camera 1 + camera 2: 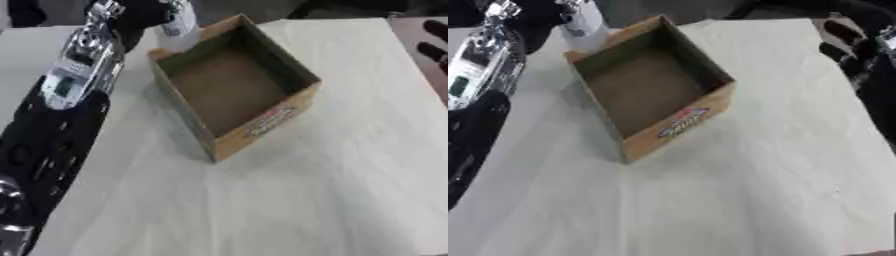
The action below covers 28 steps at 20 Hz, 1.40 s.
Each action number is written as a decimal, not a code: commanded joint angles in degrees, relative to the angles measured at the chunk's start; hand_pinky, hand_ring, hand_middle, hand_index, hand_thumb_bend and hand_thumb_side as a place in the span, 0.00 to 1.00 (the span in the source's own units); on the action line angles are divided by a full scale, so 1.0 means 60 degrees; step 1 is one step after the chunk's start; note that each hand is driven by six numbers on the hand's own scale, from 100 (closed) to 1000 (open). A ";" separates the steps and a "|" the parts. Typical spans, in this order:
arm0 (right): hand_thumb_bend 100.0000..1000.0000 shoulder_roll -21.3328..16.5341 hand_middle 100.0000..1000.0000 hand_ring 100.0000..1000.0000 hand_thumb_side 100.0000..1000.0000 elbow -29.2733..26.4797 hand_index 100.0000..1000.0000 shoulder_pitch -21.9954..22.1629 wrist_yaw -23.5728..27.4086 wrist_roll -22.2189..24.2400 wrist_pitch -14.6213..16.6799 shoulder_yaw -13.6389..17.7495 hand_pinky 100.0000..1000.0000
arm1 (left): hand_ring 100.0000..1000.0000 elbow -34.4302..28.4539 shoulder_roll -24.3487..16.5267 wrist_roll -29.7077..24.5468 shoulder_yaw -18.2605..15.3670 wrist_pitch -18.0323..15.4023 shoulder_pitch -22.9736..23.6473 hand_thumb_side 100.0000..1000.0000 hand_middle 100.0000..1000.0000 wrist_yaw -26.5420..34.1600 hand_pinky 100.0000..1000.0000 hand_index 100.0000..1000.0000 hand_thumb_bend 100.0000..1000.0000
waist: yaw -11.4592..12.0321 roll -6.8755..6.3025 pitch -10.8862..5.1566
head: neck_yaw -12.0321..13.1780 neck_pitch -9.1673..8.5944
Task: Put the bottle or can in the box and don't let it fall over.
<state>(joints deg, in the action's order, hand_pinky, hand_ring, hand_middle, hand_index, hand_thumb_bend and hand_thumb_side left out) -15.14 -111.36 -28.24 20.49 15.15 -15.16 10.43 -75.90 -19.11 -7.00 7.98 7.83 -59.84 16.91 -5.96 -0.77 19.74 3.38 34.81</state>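
Note:
An open cardboard box [262, 125] stands askew in the middle of the white table, with nothing inside it. Just behind its far left corner a white bottle [179, 24] with a grey label is held upright. My left hand [131, 15] is curled round the bottle from the left, and its arm [74, 75] runs up the left side of the view. My right hand [842, 42] hovers open at the table's far right edge, well away from the box.
A white cloth [332, 190] covers the table in front and to the right of the box. A brown strip of surface [411, 35] shows at the far right beside the cloth's edge.

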 commanded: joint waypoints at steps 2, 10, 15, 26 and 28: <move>0.00 -0.0007 1.00 1.00 0.47 -0.0214 0.83 -0.0338 0.0072 0.0168 -0.0046 -0.0146 0.97 | 1.00 0.0202 -0.0034 0.0238 -0.0096 -0.0312 -0.0488 0.00 0.63 -0.0207 0.84 0.27 0.05 | -0.0257 -0.0064 -0.0046 | 0.0207 -0.0321; 0.00 0.0141 1.00 1.00 0.48 -0.0291 0.83 -0.0813 0.0101 0.0568 -0.0155 -0.0503 0.97 | 1.00 0.1123 -0.0009 0.0812 -0.0287 -0.0995 -0.0932 0.00 0.63 -0.0616 0.84 0.26 0.00 | -0.0869 -0.0280 0.0305 | 0.0781 -0.0688; 0.00 0.0170 1.00 1.00 0.48 -0.0311 0.83 -0.0939 0.0102 0.0666 -0.0185 -0.0575 0.97 | 1.00 0.1722 0.0076 0.0720 -0.0277 -0.1273 -0.1005 0.00 0.65 -0.0841 0.87 0.28 0.00 | -0.1040 -0.0368 0.0395 | 0.0924 -0.0784; 0.00 0.0195 1.00 1.00 0.48 -0.0342 0.83 -0.1001 0.0142 0.0679 -0.0218 -0.0602 0.97 | 1.00 0.2040 0.0278 0.0301 -0.0164 -0.1532 -0.0975 0.00 0.65 -0.1282 0.96 0.28 0.00 | -0.1128 -0.0423 0.0387 | 0.0962 -0.0814; 0.00 0.0199 1.00 1.00 0.48 -0.0346 0.83 -0.1007 0.0147 0.0674 -0.0225 -0.0603 0.97 | 1.00 0.2103 0.0321 0.0279 -0.0152 -0.1511 -0.0968 0.00 0.65 -0.1370 0.97 0.28 0.00 | -0.1138 -0.0429 0.0387 | 0.0965 -0.0808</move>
<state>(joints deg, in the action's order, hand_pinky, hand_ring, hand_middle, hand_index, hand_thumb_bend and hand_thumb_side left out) -13.36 -112.13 -33.50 21.01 19.15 -16.57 6.68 -62.69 -16.83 -5.07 7.19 -1.15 -64.20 9.17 -12.67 -3.54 23.28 9.02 30.63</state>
